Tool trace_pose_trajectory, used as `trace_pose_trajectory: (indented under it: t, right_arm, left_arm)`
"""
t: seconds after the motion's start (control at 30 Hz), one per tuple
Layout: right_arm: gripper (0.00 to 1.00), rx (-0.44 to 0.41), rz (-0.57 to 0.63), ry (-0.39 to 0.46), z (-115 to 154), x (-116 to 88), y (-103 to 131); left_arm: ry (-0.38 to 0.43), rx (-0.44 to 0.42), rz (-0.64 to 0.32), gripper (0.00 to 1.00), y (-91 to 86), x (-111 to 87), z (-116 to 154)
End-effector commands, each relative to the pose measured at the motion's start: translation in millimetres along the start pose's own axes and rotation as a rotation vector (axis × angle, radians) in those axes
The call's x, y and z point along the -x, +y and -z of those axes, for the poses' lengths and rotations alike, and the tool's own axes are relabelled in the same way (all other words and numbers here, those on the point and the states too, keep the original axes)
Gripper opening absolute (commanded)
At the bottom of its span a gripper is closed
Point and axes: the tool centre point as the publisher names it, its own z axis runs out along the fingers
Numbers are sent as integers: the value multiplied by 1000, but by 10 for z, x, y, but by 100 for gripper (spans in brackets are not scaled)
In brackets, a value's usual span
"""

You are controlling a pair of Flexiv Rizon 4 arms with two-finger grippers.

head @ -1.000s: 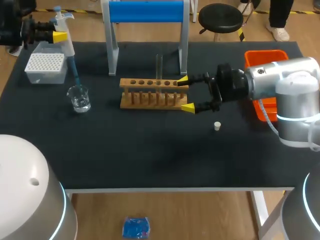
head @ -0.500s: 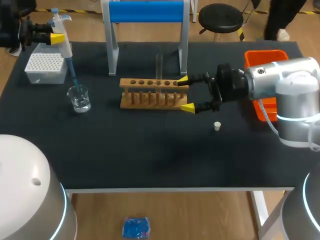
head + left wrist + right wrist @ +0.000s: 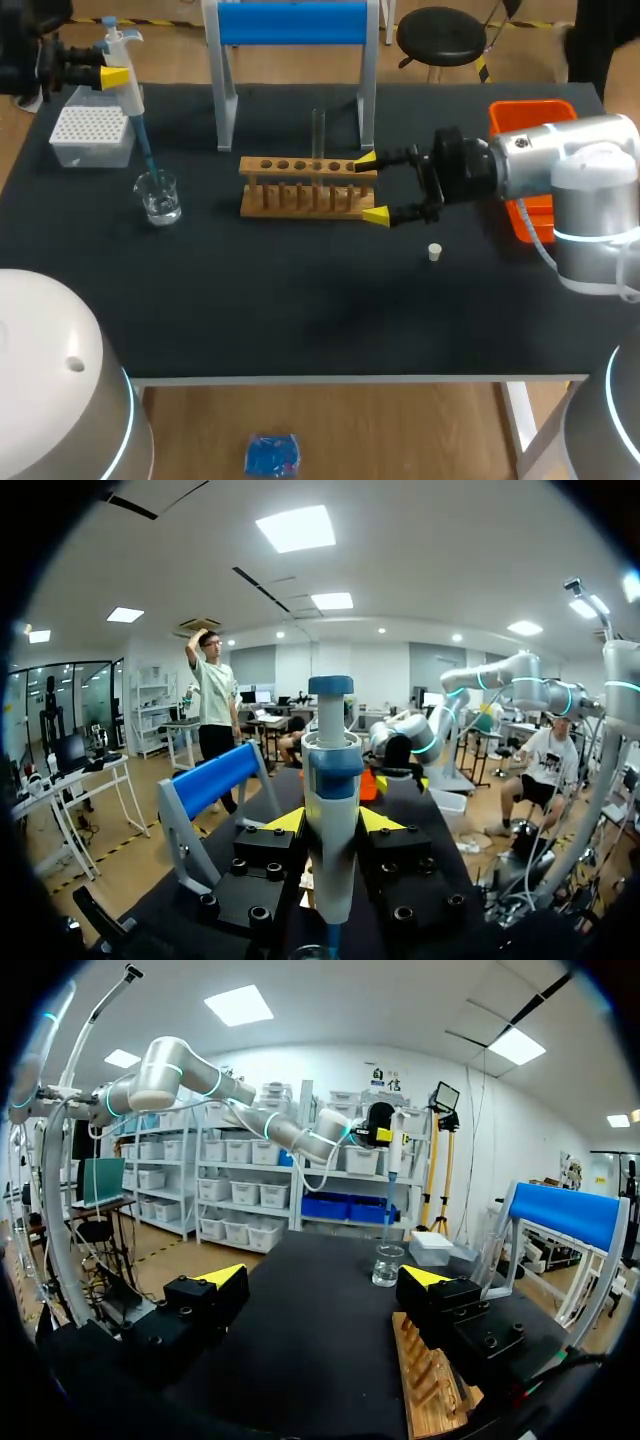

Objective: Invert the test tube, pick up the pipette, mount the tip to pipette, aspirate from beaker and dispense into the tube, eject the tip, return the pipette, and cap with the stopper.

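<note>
My left gripper (image 3: 112, 75) at the far left is shut on the white pipette (image 3: 126, 70), held upright. Its blue tip (image 3: 146, 150) points down into the mouth of the glass beaker (image 3: 158, 196). In the left wrist view the pipette (image 3: 331, 780) stands between the yellow fingertips (image 3: 285, 821). A clear test tube (image 3: 318, 132) stands upright in the wooden rack (image 3: 300, 187). My right gripper (image 3: 372, 188) stands open at the rack's right end, its fingers on either side of that end, holding nothing. The small white stopper (image 3: 434, 252) lies on the mat in front of it.
A white tip box (image 3: 92, 135) sits behind the beaker. The blue-topped stand (image 3: 292, 24) rises behind the rack. An orange bin (image 3: 530, 118) is at the far right. In the right wrist view the beaker (image 3: 387, 1264) and the rack (image 3: 430, 1390) lie ahead.
A second ago the left gripper shifted slightly left with the pipette over the beaker; since then it is still. The right arm has not moved.
</note>
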Motion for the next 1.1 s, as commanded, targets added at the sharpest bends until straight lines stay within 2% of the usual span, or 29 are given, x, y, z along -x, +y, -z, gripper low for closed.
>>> trace_pose_trajectory:
  t: [0.03,0.17,0.23,0.33,0.5,0.63,0.77,1.1]
  right_arm:
    - [100,11,13,17,-69,-66,43]
    - [100,-17,41,34,-443,-228,169]
    - [100,-59,44,24,-630,-269,212]
    - [100,-104,48,-3,-873,-310,242]
    - [100,-115,10,-42,-1263,-333,230]
    - [100,-131,-5,-120,-1557,-274,203]
    - [100,-150,-15,-162,-1795,-195,142]
    - [100,-183,-50,-255,-2187,15,-97]
  left_arm:
    - [3,0,-1,0,2,9,5]
    - [3,0,-1,0,2,9,5]
    - [3,0,-1,0,2,9,5]
    - [3,0,-1,0,2,9,5]
    - [3,0,-1,0,2,9,5]
    - [3,0,-1,0,2,9,5]
    - [3,0,-1,0,2,9,5]
    - [3,0,-1,0,2,9,5]
